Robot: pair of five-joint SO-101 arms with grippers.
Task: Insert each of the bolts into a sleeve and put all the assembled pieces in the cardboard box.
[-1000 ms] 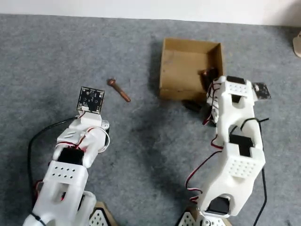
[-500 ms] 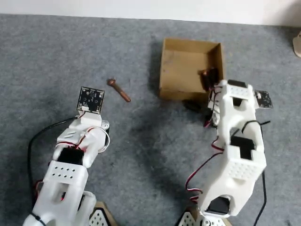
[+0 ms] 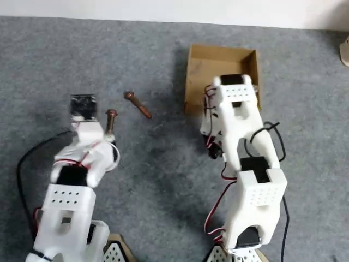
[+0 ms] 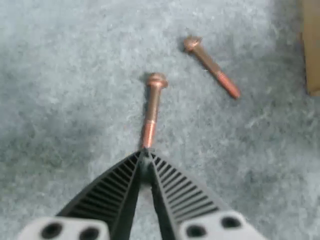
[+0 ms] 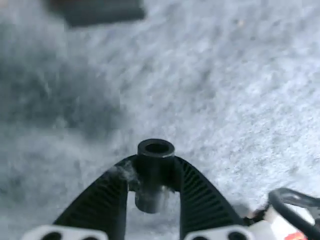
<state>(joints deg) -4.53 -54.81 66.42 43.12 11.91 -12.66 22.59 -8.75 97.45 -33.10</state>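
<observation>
My left gripper is shut and empty, and a copper bolt lies on the carpet ahead of the fingers. From above, that bolt lies just past the left gripper. A second bolt lies loose on the carpet between the left arm and the cardboard box. My right gripper is shut on a black sleeve, its open end facing up. In the high view the right arm covers the box's front wall, with the right gripper low in front of it.
Grey carpet covers the whole table. A dark blurred object lies on the carpet beyond the right gripper. The box's edge shows past the second bolt. Open carpet lies between the two arms.
The left arm has swung left and the bolt on the carpet beside its gripper has come into sight. The right arm has moved left from the box's right front corner to the front of the box.
</observation>
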